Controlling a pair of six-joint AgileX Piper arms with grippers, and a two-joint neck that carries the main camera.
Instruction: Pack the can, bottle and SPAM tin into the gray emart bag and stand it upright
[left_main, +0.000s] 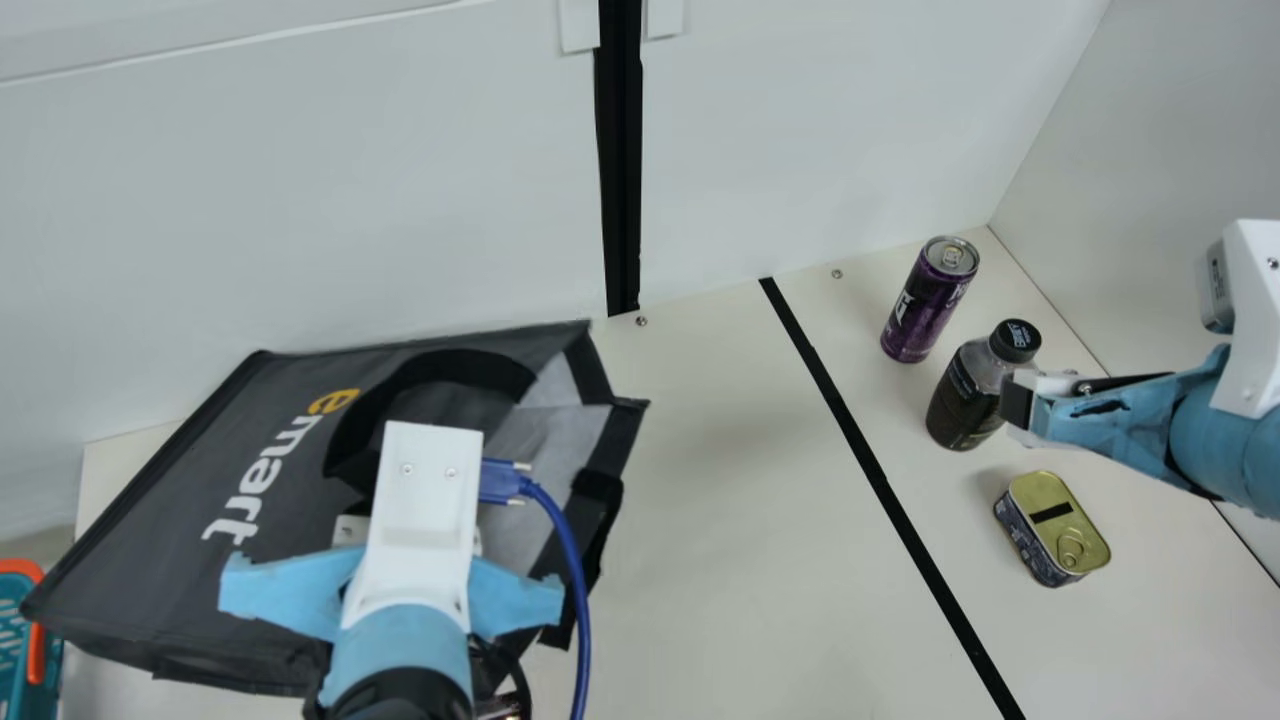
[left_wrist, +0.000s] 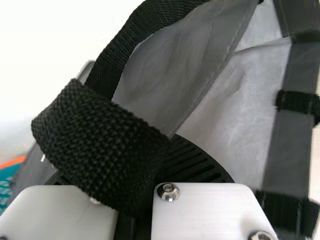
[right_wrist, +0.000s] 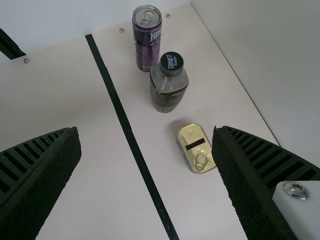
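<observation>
The gray emart bag (left_main: 290, 480) lies flat at the left of the main view, its mouth facing the middle of the table. Over it is my left gripper (left_main: 425, 520); in the left wrist view this gripper (left_wrist: 134, 212) is shut on the bag's black strap (left_wrist: 100, 145). On the right stand the purple can (left_main: 930, 300) and the dark-capped bottle (left_main: 975, 385), with the SPAM tin (left_main: 1055, 530) nearer the front. My right gripper (left_main: 1020, 405) hangs by the bottle in the main view. In the right wrist view this gripper (right_wrist: 146, 132) is open, holding nothing.
A teal and orange basket (left_main: 22, 640) is at the left edge. A black tape line (left_main: 880, 485) crosses the table between bag and items. White walls (left_main: 820, 130) rise behind and at the right. A blue cable (left_main: 572, 570) hangs beside my left arm.
</observation>
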